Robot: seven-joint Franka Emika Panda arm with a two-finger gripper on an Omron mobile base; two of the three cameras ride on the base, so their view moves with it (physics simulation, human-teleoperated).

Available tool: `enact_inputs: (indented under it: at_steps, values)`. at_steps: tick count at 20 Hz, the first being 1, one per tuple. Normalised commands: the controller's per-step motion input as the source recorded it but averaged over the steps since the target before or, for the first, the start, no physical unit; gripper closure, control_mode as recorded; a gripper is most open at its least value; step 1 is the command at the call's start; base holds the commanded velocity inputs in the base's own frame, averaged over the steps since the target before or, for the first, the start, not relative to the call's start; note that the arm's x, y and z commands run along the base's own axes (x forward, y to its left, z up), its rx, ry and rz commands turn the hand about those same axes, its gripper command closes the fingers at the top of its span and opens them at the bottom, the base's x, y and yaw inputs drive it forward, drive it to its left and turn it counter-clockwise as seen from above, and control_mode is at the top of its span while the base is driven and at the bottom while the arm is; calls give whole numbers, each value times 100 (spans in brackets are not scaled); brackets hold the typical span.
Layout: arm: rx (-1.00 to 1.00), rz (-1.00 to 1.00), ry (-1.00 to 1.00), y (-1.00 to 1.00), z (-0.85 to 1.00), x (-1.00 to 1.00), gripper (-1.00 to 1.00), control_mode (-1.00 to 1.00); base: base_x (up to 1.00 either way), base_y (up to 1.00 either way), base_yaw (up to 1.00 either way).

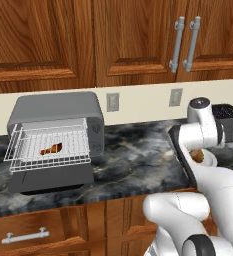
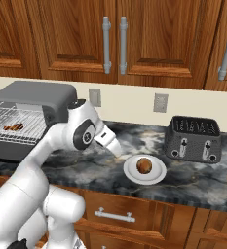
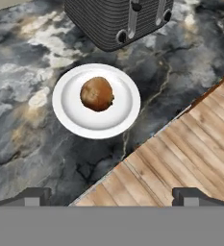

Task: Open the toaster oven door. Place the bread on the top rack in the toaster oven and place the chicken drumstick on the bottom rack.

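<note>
The grey toaster oven (image 1: 58,107) stands at the counter's left with its door (image 1: 50,181) folded down flat. Both wire racks are slid out: the top rack (image 1: 48,129) is bare, and the chicken drumstick (image 1: 52,148) lies on the bottom rack (image 1: 23,159). The oven (image 2: 32,95) and drumstick (image 2: 12,127) also appear in the right base view. The bread (image 3: 97,93), a round brown roll, sits on a white plate (image 3: 70,117). My gripper (image 3: 112,196) hangs open and empty above the counter's front edge, near the plate (image 2: 132,172) and short of the bread (image 2: 144,165).
A black four-slot toaster (image 2: 193,138) stands just behind the plate, close to the bread. Wooden cabinets hang above the counter, and drawers sit below its front edge. Wooden floor (image 3: 190,139) lies past the counter edge.
</note>
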Motion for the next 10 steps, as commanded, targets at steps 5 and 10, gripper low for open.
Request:
enact_inputs:
  at_steps: [5, 10]
  values:
    - [1, 16, 0, -76, -9, 24, -100, -100, 0, 0, 0]
    - [4, 20, -4, -41, -26, 33, -100, -100, 0, 0, 0]
